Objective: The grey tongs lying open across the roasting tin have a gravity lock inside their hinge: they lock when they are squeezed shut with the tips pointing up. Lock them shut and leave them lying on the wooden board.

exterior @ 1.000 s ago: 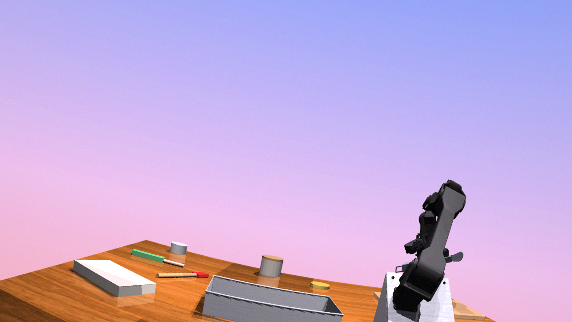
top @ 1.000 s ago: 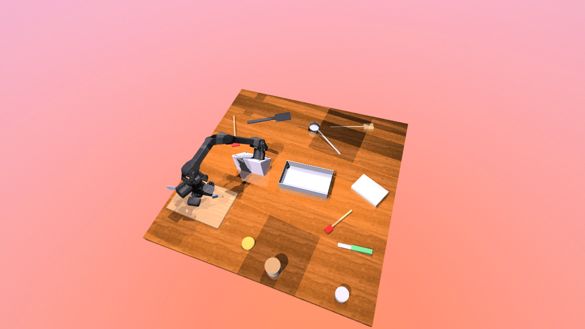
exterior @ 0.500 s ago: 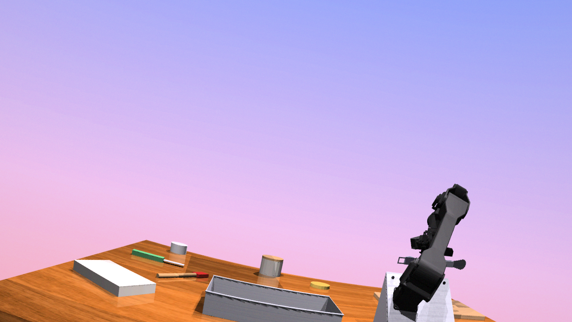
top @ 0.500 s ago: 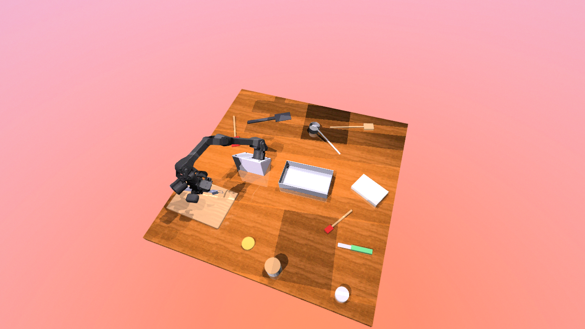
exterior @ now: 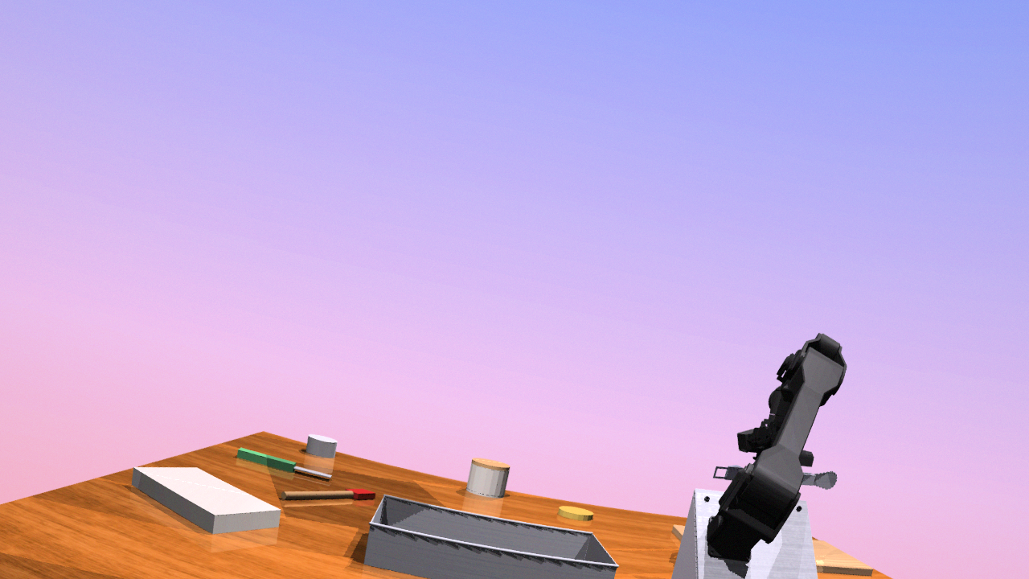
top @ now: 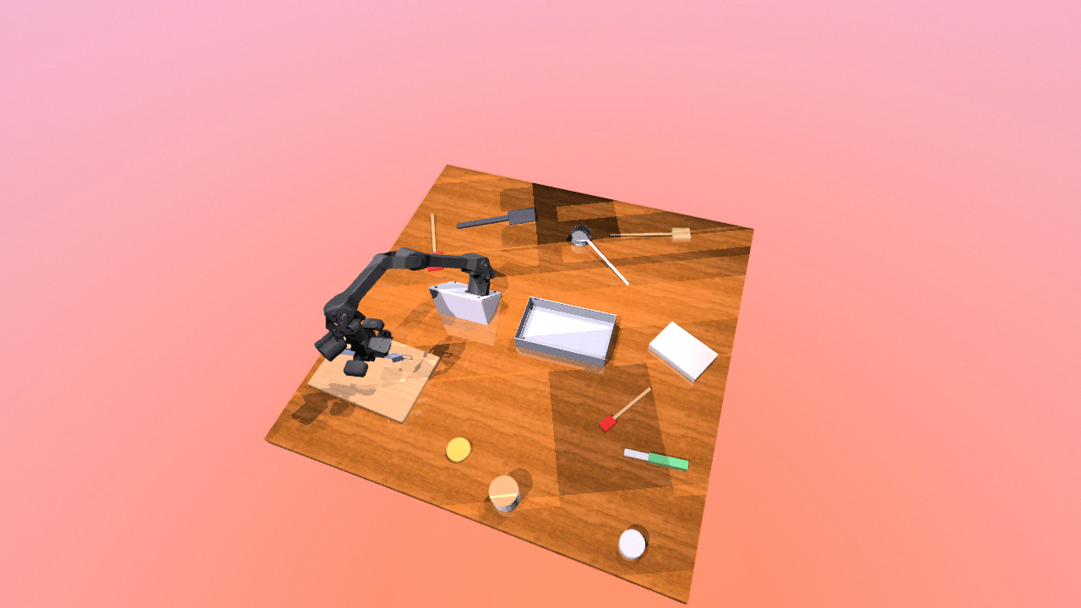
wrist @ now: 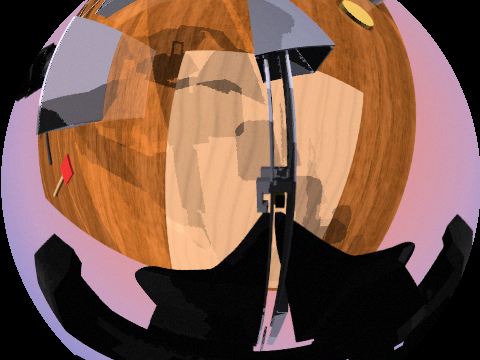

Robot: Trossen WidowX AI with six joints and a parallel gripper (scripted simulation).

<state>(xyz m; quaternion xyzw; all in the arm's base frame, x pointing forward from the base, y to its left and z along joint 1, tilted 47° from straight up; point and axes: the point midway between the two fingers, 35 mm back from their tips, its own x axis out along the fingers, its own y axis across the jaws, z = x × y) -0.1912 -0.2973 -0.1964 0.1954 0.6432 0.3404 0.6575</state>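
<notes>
The grey tongs [top: 397, 358] [exterior: 826, 478] [wrist: 291, 125] are off the roasting tin, held in the air over the wooden board [top: 400, 402] [exterior: 843, 560] [wrist: 332, 110]. Their two arms run nearly side by side in the wrist view; they lie roughly level in the exterior view, with the loop end to the left and the scalloped end to the right. My gripper [top: 368, 355] [wrist: 271, 218] is shut on them at mid-length; the arm hides it in the exterior view. The lock inside the hinge cannot be seen. The roasting tin [top: 562, 355] [exterior: 489, 551] stands empty.
The arm's white pedestal [top: 467, 306] [exterior: 784, 539] stands between board and tin. A yellow disc [top: 458, 449] [exterior: 575, 513] and a wood-topped jar [top: 504, 495] [exterior: 487, 478] are near the front edge. A white block [top: 682, 350] [exterior: 208, 496] lies beyond the tin.
</notes>
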